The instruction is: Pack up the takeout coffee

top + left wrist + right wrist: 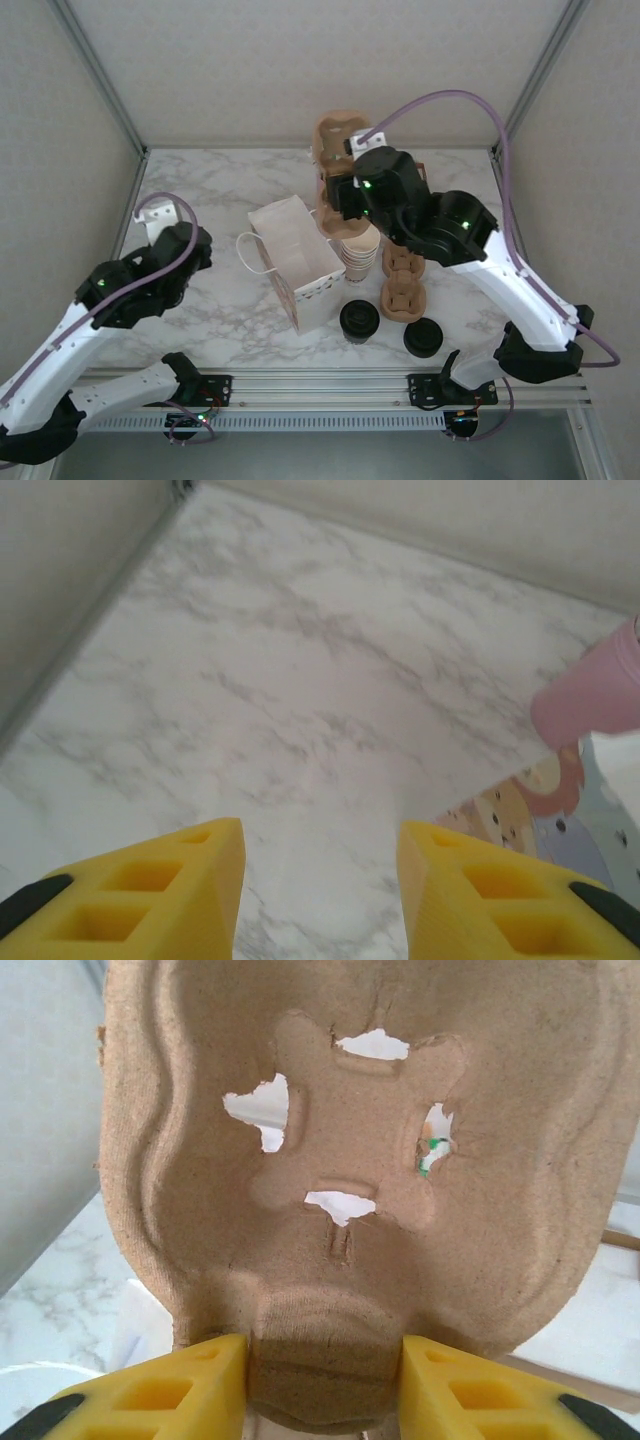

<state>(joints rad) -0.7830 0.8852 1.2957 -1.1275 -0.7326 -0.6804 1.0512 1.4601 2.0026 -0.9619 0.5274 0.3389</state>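
The takeout coffee (359, 320), a small paper cup under a round black lid, stands on the marble table just right of the white paper bag (295, 262). My right gripper (323, 1380) is shut on the narrow middle of a brown pulp cup carrier (350, 1160), held tilted up in the air behind the bag (335, 140). My left gripper (320, 890) hovers open over bare marble left of the bag, with nothing between its yellow fingers. The bag's patterned side (530, 810) shows at the right of the left wrist view.
A stack of lidless cream cups (362, 250) stands right of the bag. More pulp carriers (403, 285) lie beside it. A loose black lid (423, 338) sits near the front right. Walls and frame posts close in the table on three sides.
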